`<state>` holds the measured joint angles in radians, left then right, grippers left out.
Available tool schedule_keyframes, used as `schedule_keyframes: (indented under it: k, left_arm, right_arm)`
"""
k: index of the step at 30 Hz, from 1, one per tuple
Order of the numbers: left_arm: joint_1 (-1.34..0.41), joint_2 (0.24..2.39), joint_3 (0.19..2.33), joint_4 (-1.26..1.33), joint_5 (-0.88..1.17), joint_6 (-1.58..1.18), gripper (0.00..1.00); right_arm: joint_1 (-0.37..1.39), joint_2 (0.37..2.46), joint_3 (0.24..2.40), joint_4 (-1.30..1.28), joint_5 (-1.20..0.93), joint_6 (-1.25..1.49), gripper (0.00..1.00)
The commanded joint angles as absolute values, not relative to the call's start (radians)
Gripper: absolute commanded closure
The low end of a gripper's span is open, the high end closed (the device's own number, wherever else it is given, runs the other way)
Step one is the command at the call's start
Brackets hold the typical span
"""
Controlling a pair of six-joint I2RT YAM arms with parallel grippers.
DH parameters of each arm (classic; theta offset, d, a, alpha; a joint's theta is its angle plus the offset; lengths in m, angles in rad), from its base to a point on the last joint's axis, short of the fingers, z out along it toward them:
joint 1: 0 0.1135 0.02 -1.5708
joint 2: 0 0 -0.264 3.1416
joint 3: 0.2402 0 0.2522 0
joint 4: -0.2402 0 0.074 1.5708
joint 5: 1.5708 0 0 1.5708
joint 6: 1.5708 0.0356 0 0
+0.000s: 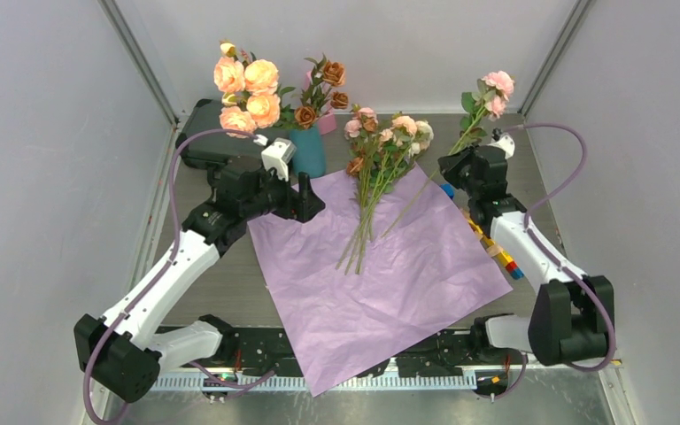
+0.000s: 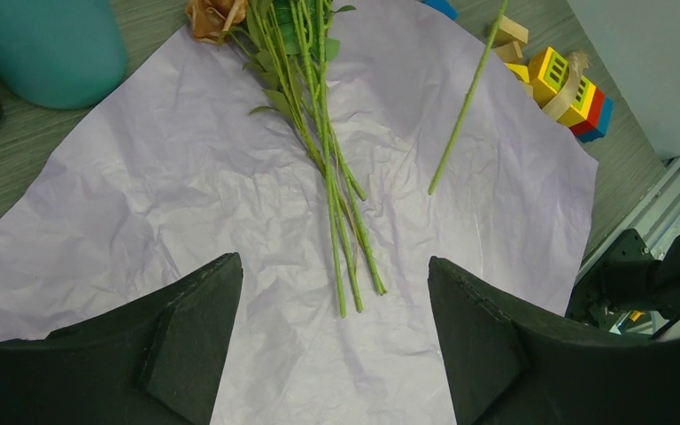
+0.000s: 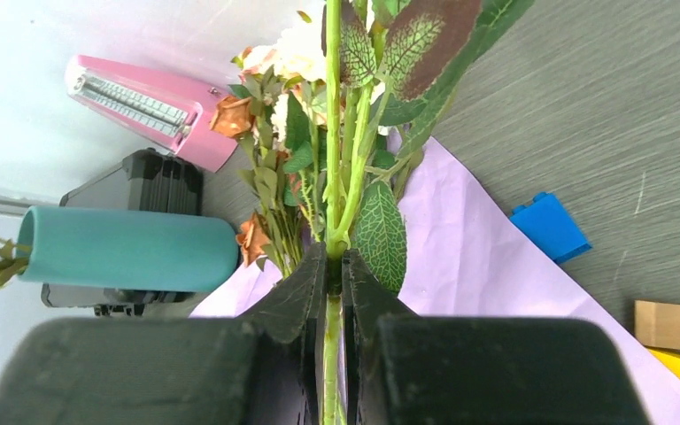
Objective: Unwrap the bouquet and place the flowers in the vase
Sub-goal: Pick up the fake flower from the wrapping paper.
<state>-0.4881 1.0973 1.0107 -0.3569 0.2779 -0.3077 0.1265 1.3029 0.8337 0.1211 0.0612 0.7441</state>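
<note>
Near the paper's (image 1: 390, 283) far corner, my right gripper (image 3: 336, 261) pinches one light, bendy stem (image 3: 333, 133) below its leaves, a sound hold I judge; my left gripper (image 2: 335, 283) gapes empty.

Robot lab booth, plain grey walls (image 1: 44, 133)

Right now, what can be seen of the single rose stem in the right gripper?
The rose stem is one long, thin, plastic-looking green stalk, held apart from the other flowers. Two pink blooms top it, with veined green leaves and one reddish-brown leaf below them. The right gripper is shut on it partway down, just under the leaves. It leans, blooms up toward the back right, and its bare lower end slants down over the paper. Whether the tip touches the paper is unclear.
</note>
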Motion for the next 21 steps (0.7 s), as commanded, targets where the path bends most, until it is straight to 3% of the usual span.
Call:
schedule_keyframes:
  k: [1,14,21]
  left_arm:
    - [-0.497,1.068,1.012,-0.345,0.303,-0.308,0.21]
    - [-0.509,1.04,0.994,-0.303,0.382,-0.326,0.21]
    - [-0.531,1.035,0.969,-0.206,0.541,-0.368,0.21]
  right_arm:
    - [0.121,1.174,0.834,0.074,0.068,0.656,1.0]
    - [0.171,0.946,0.714,0.142,-0.381,0.631,1.0]
    - [0.384,0.802,0.654,0.175,-0.33,0.614,1.0]
